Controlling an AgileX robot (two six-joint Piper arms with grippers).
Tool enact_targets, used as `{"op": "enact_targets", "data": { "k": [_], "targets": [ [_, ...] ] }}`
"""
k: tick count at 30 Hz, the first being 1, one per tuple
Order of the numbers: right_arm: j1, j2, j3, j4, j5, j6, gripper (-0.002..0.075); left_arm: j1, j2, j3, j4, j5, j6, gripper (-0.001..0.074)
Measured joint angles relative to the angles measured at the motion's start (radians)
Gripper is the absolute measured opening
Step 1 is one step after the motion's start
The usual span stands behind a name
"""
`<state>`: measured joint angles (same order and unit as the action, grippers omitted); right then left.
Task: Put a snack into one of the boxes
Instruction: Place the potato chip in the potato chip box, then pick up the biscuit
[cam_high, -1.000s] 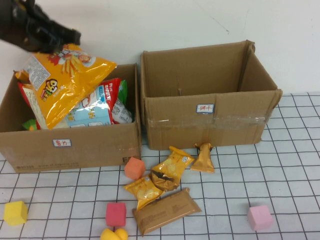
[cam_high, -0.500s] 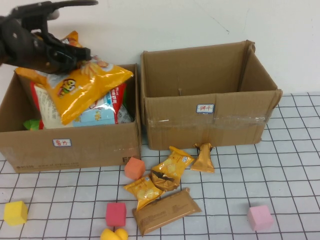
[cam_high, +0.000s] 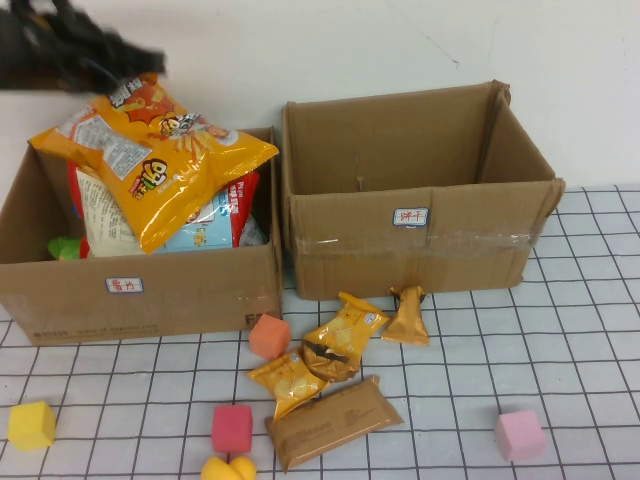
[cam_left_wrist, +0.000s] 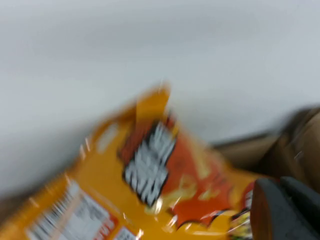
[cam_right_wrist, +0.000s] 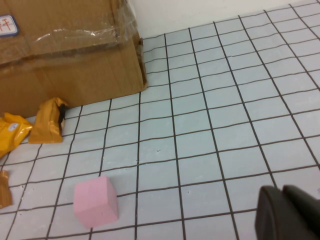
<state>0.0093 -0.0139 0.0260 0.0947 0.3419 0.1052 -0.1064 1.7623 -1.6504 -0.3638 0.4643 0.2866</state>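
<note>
Two cardboard boxes stand side by side: the left box (cam_high: 140, 290) heaped with snack packs, the right box (cam_high: 420, 245). One large orange chip bag (cam_high: 155, 160) tops the heap. Four small orange packets (cam_high: 340, 335) and one brown bar (cam_high: 333, 421) lie in front. Foam blocks: one pink (cam_high: 520, 433), one red (cam_high: 231, 427), one orange (cam_high: 268, 336), one yellow (cam_high: 31, 425)

Orange-yellow chip bag (cam_high: 150, 165), red print; brown boxes (cam_high: 420, 190); white black-gridded table (cam_high: 580, 330); pink cube (cam_high: 520, 434); black left hand (cam_high: 85, 55).

Lab test bench, gridded tabletop (cam_high: 600, 330), labelled cardboard boxes (cam_high: 410, 200), foam cubes (cam_high: 520, 433)
</note>
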Motion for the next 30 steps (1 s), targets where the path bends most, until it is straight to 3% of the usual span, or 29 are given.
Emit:
{"op": "enact_targets", "data": {
  "k": [4, 10, 20, 30],
  "targets": [
    [0.0, 0.0, 0.0, 0.002, 0.0, 0.0, -0.0001, 0.0, -0.188, 0.071, -0.002, -0.016, 0.069, -0.0001],
    [0.0, 0.0, 0.0, 0.082, 0.002, 0.0, -0.0001, 0.0, -0.477, 0.369, -0.023, -0.1, 0.108, -0.0001],
    [0.0, 0.0, 0.002, 0.724, 0.048, 0.0, -0.0001, 0.0, -0.983, 0.879, -0.083, -0.189, 0.11, -0.0001],
    [0.0, 0.0, 0.002, 0.76, 0.04, -0.074, -0.0001, 0.0, -1.424, 1.166, -0.085, -0.144, 0.105, -0.0001]
  ]
}}
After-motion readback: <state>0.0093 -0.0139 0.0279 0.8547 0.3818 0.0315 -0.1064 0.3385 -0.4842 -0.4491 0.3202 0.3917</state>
